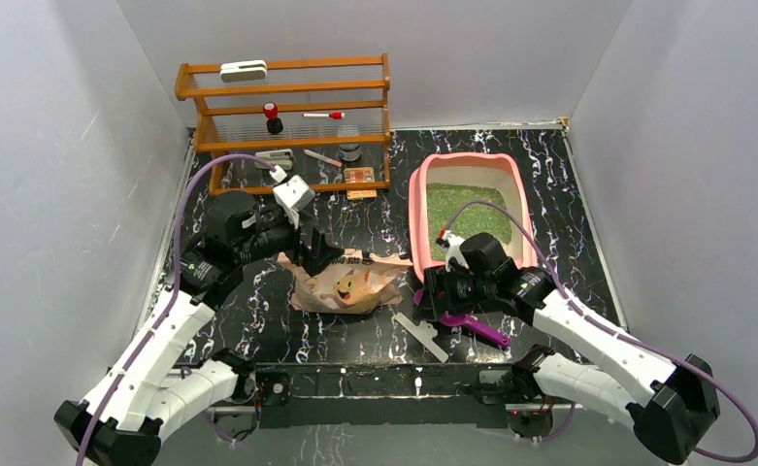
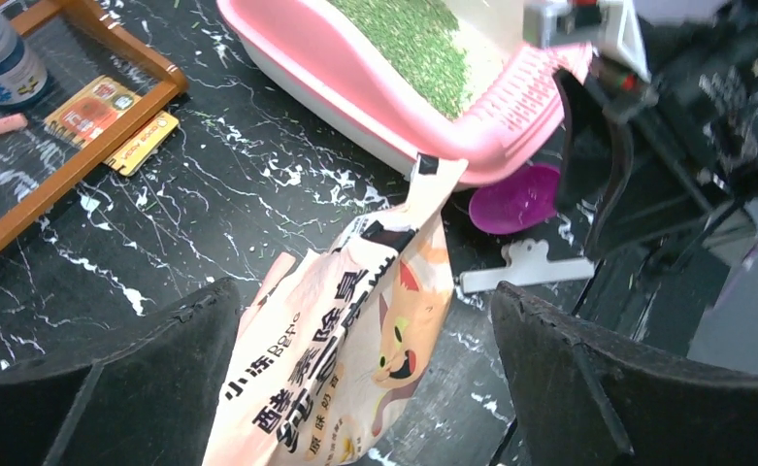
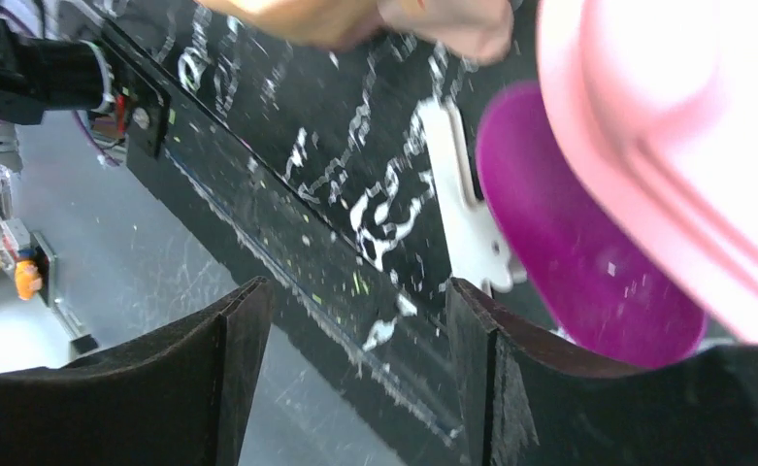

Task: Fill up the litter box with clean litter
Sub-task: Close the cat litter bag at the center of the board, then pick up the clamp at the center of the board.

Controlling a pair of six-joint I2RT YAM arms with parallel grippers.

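Note:
The pink litter box point(image 1: 416, 209) stands at the right of the table, with a flat layer of green clean litter point(image 1: 467, 209) inside. It also shows in the left wrist view point(image 2: 355, 87), litter point(image 2: 409, 39) stopping short of its near end. My left gripper point(image 1: 318, 254) is open just above the beige cat-printed bag point(image 1: 350, 286). In its wrist view the bag point(image 2: 346, 369) lies between the spread jaws point(image 2: 363, 289), which do not clamp it. My right gripper point(image 1: 431, 291) is open and empty beside the box's near left corner, next to the purple scoop point(image 1: 481, 330).
A wooden shelf rack point(image 1: 287, 92) with small items stands at the back left. A white clip point(image 1: 421, 335) lies near the front edge, beside the scoop point(image 3: 569, 243) and box corner point(image 3: 666, 146). Small orange packets point(image 2: 113, 116) lie by the rack's foot.

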